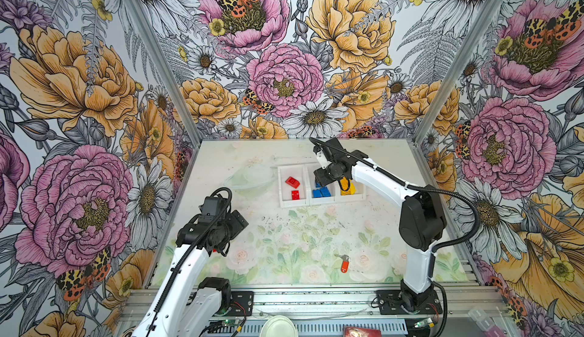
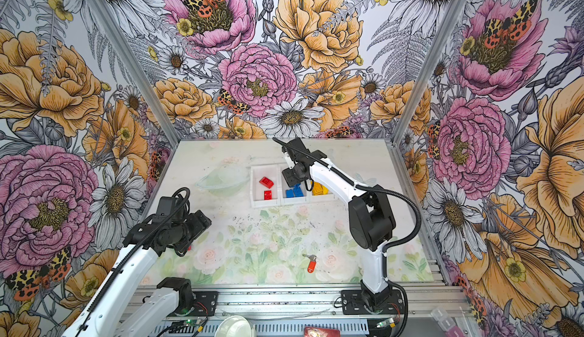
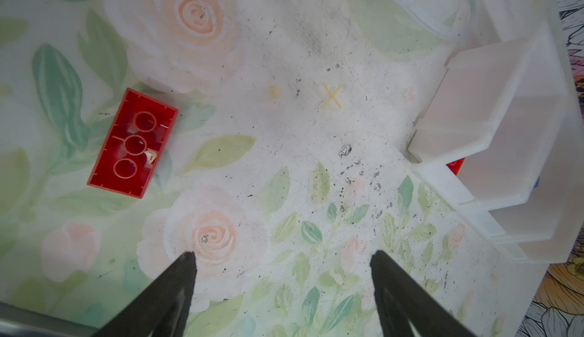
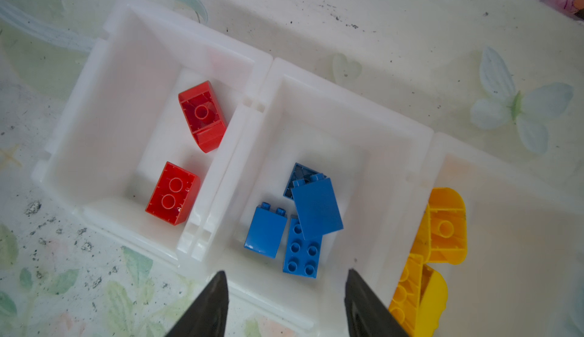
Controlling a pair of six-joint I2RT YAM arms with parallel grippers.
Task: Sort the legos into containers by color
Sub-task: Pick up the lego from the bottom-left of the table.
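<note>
The right fingers [image 4: 207, 307] stand part-way apart with nothing between them, over the near wall of the middle one of the containers [image 4: 347, 104]. The blue legos [image 4: 316, 207] lie just beyond the fingertips, a stance that suits dropping blue bricks here. Red legos [image 4: 172, 193] sit in the bin to one side of these fingers and yellow legos [image 4: 444, 224] in the bin to the other, so each colour has its own bin. The left fingers [image 3: 172, 291] are wide and empty above the counter [image 3: 316, 51]. One loose red brick [image 3: 132, 144], studs down, lies beyond and outside their gap, probably the next pick. No brand, label or writing can be read.
</note>
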